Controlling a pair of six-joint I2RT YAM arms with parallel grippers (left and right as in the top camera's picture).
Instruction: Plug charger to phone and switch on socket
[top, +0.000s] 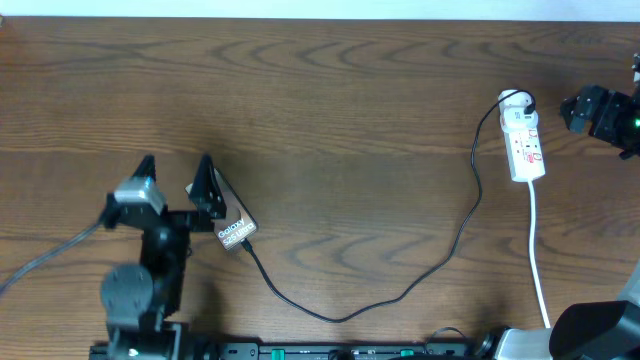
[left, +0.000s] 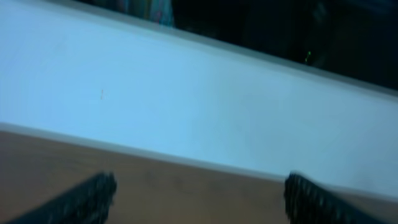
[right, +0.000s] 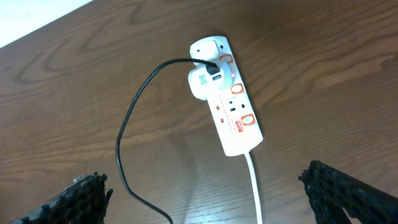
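Surface (top: 330, 110): brown wood grain, carrying everything.
Phone (top: 239, 224): lies flat at the left, slanted, with its white lettering towards the near end.
Charger (top: 340, 317): a thin black cable. One end meets the phone's near end, but whether it is fully seated cannot be told. From there it sags in a long loop towards the near edge and rises to the right, up to the socket.
Socket (right: 235, 121): a white strip with red marks, flat at the far right. The positions of its switches are too small to tell.
Adapter (right: 204, 84): a white block plugged into the strip's far end, with the charger's other end pushed into it.
Cord (right: 255, 190): thicker and white, leaving the strip's near end and running to the near edge.
Left pincer (top: 175, 170): fingers apart with nothing between them. In the overhead view one finger overlaps the phone's far corner, but is well above it, not touching. Its own camera is blurred.
Right pincer (right: 208, 196): fingers spread wide and holding nothing, with the socket ahead of it and not touching.
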